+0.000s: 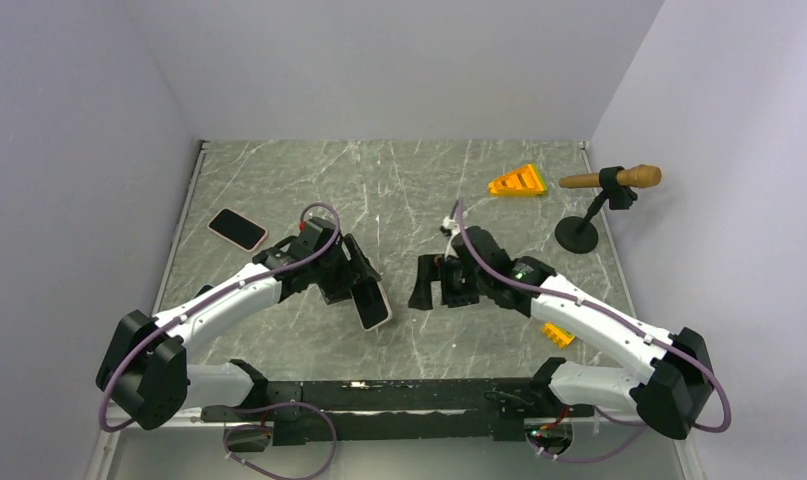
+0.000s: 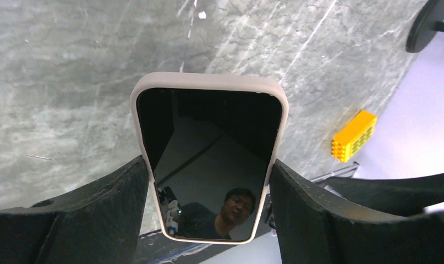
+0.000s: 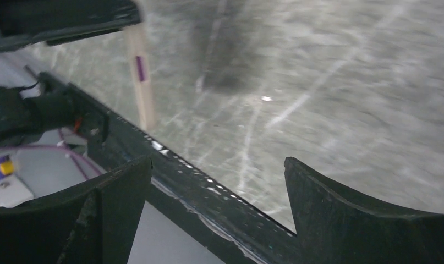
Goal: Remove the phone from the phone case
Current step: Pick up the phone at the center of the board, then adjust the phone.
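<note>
My left fingers are clamped on the long edges of the phone case, held above the table just left of centre in the overhead view. The phone still sits fully inside it, pale rim unbroken round the dark screen. So only the pickup is done — nothing has been separated. My right fingers stand spread and empty just right of centre, apart from the case. Left to do, I judge: brace the case and push the phone out. Farther back, at upper left, a second handset lies flat.
</note>
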